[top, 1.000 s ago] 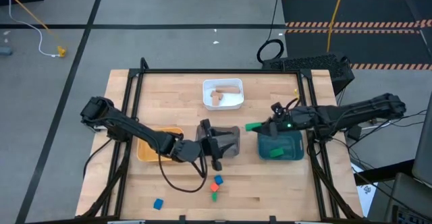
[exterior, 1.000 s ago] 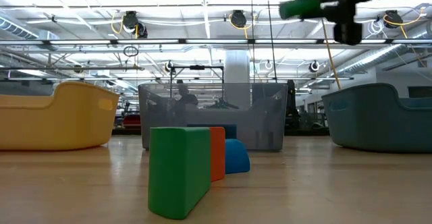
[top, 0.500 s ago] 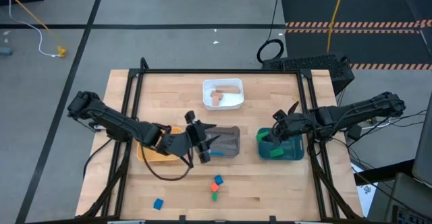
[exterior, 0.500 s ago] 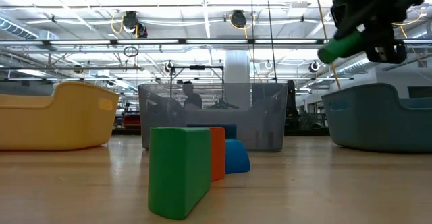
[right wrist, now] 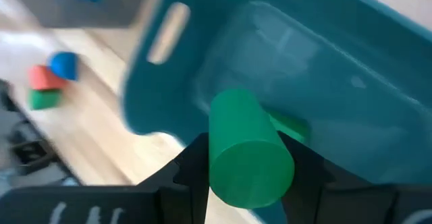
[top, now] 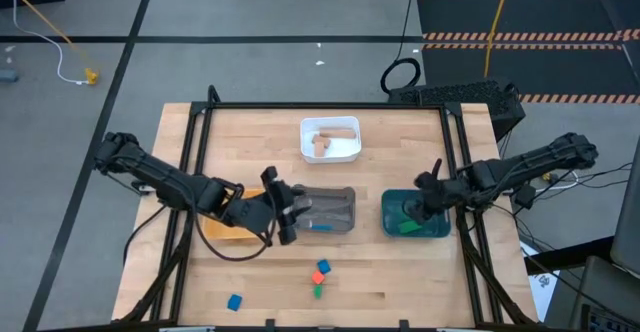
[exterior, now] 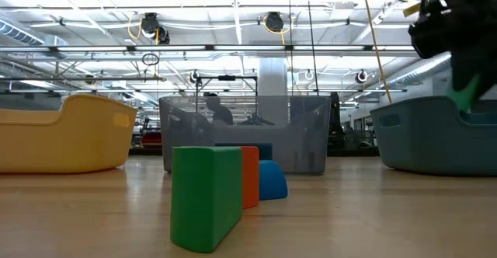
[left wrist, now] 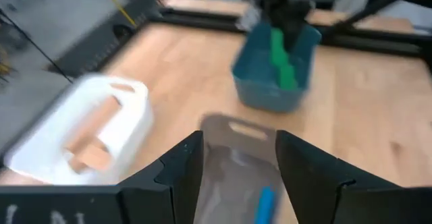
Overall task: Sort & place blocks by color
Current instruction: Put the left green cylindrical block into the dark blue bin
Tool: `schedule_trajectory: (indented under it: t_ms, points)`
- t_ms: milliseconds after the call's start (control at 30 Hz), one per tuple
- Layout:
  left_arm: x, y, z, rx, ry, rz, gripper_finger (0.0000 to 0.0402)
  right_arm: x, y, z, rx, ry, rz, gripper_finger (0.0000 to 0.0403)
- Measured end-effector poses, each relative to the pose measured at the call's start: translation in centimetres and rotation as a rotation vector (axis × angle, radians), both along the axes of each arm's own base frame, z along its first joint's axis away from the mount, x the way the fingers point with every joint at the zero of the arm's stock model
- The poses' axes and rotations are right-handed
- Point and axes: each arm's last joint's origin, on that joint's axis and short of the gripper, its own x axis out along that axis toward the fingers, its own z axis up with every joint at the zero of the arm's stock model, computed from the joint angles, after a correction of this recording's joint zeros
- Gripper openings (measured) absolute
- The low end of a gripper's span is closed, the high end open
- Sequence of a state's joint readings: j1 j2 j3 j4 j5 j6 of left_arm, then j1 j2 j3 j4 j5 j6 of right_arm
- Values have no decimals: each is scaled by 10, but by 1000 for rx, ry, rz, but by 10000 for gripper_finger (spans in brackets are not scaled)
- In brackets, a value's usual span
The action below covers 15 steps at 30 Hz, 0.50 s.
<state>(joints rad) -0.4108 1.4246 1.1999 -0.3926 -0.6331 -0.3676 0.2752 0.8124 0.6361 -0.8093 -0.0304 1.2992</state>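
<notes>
My right gripper (right wrist: pixel 246 158) has its jaws clamped on a green cylinder (right wrist: pixel 248 151) over the teal tray (top: pixel 432 224) at right-centre, left gripper (left wrist: pixel 236 166) empty, half-open; releasing off-centre could bounce it out.

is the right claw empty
No, the right claw is shut on a green cylinder block, held over the teal tray.

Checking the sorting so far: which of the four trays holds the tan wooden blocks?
The white tray at the table's far side; the yellow, grey and teal ones sit in a row nearer.
</notes>
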Motion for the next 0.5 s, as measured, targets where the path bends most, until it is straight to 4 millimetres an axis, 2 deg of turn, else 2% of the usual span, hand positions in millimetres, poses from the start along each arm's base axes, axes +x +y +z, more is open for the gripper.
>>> schedule_trajectory:
  t_ms: [167, 333, 500]
  points:
    - [-9, -7, -10, -151, 113, -47, 186, -5, 1, -5, -15, 90, -5, 124]
    - [-22, -13, -20, -259, 236, -6, 186, -3, 1, -6, -16, 98, -6, 185]
    - [-35, -18, -28, -348, 350, 45, 186, -3, 1, -6, -15, 93, -6, 221]
